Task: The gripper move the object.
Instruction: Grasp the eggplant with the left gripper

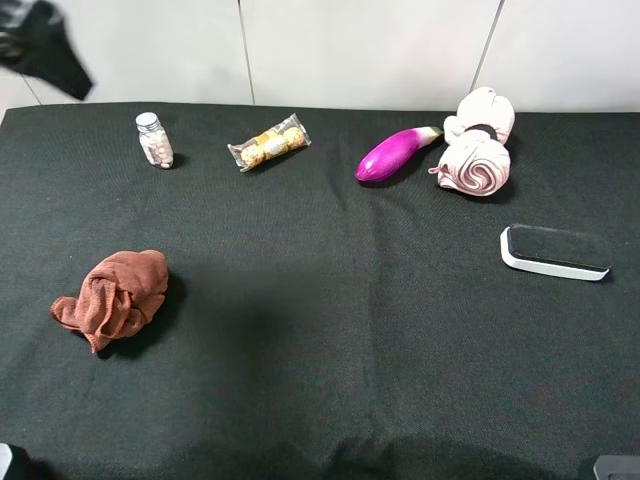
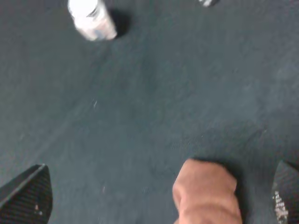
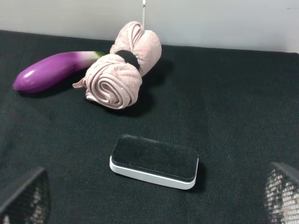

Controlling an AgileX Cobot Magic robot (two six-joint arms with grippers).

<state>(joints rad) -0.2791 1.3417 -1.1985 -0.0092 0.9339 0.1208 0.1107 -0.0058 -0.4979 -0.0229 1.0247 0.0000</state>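
Observation:
A crumpled brown cloth [image 1: 112,295] lies at the left of the black table. In the left wrist view it [image 2: 205,193] sits between the two spread fingers, close to one fingertip [image 2: 284,198]. My left gripper [image 2: 156,198] is open, empty and above the table. A black pad with a white base [image 1: 555,252] lies at the right. In the right wrist view it [image 3: 154,161] lies just ahead of my right gripper [image 3: 153,196], which is open and empty.
Along the back stand a small pill bottle [image 1: 154,139], a wrapped pack of chocolates [image 1: 268,143], a purple eggplant [image 1: 393,154] and a rolled pink towel [image 1: 478,142]. A dark arm part [image 1: 40,45] shows at the top left corner.

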